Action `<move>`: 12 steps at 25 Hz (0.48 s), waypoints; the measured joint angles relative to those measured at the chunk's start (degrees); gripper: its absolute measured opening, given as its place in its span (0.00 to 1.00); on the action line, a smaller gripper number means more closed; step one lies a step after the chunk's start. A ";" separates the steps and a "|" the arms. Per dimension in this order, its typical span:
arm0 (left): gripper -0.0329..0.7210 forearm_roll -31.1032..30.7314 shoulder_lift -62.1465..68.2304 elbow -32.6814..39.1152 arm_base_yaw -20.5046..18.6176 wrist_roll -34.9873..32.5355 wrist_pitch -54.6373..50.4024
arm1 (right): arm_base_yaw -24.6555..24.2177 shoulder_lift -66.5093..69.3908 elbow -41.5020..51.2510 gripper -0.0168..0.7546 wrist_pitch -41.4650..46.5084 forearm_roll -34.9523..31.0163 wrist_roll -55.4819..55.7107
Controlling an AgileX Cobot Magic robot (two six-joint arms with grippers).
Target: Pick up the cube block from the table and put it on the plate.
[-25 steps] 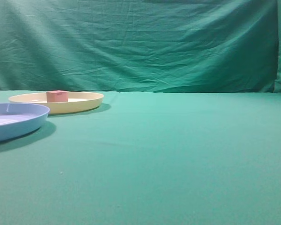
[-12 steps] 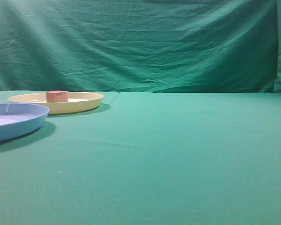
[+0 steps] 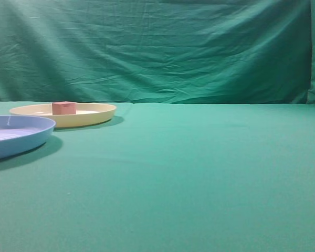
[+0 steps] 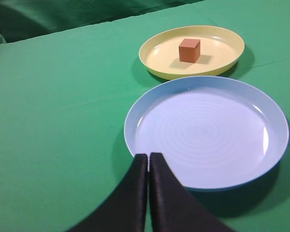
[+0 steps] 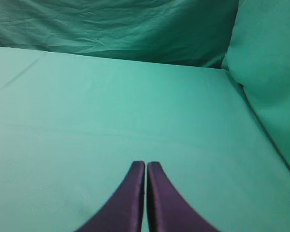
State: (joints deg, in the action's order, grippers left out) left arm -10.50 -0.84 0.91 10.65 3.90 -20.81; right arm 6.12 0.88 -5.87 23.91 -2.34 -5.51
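Bench [image 3: 199,173]: flat green cloth, no wrinkles near the dishes; it carries both plates.

Blue plate [image 4: 206,131]: bare, lying just beside the cream plate on the near side in the left wrist view. Judged risk: should the left arm move forward low, it would meet this rim first and could push it into the cream plate.

Cream plate [image 4: 192,51]: sits flat on the bench. Its rim is low, so a knock could let its load slide out.

Cube [image 4: 189,50]: rests upright inside the cream plate, near the middle, clear of the rim. The task appears complete; the remaining hazard is only disturbance.

Left gripper [image 4: 148,157]: jaws pressed together, nothing between them, above the near edge of the blue plate, well apart from the cube.

Right gripper [image 5: 145,165]: jaws likewise together and empty, over bare cloth, touching nothing.
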 joint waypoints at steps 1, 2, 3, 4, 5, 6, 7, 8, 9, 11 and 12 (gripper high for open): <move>0.04 0.00 0.00 0.00 0.00 0.00 0.00 | -0.39 -0.96 1.77 0.02 -0.46 0.12 0.00; 0.04 0.00 0.00 0.00 0.00 0.00 0.00 | -0.84 -1.24 3.31 0.02 -0.79 0.28 0.00; 0.04 0.00 0.00 0.00 0.00 0.00 0.00 | -1.09 -1.48 4.53 0.02 -0.88 0.54 0.00; 0.04 0.00 0.00 0.00 0.00 0.00 0.00 | -1.19 -1.48 5.87 0.02 -1.16 0.70 0.00; 0.04 0.00 0.00 0.00 0.00 0.00 0.00 | -1.19 -1.48 6.83 0.02 -1.00 0.77 0.00; 0.04 0.00 0.00 0.00 0.00 0.00 0.00 | -1.19 -1.48 7.05 0.02 -0.98 0.77 0.00; 0.04 0.00 0.00 0.00 0.00 0.00 0.00 | -1.19 -1.48 7.15 0.02 -1.21 0.77 0.00; 0.04 0.00 0.00 0.00 0.00 0.00 0.00 | -1.19 -1.48 7.16 0.02 -1.47 0.91 0.00; 0.04 0.00 0.00 0.00 0.00 0.00 0.00 | -1.23 -1.48 7.26 0.02 -1.59 1.03 0.00; 0.04 0.00 0.00 0.00 0.00 0.00 0.00 | -1.32 -1.48 7.26 0.02 -1.59 1.11 0.00; 0.04 0.00 0.00 0.00 0.00 0.00 0.00 | -1.44 -1.48 7.26 0.02 -1.59 1.15 0.00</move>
State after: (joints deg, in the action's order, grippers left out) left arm -10.50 -0.84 0.91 10.65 3.90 -20.81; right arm 4.68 -0.60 1.39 22.31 -1.19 -5.51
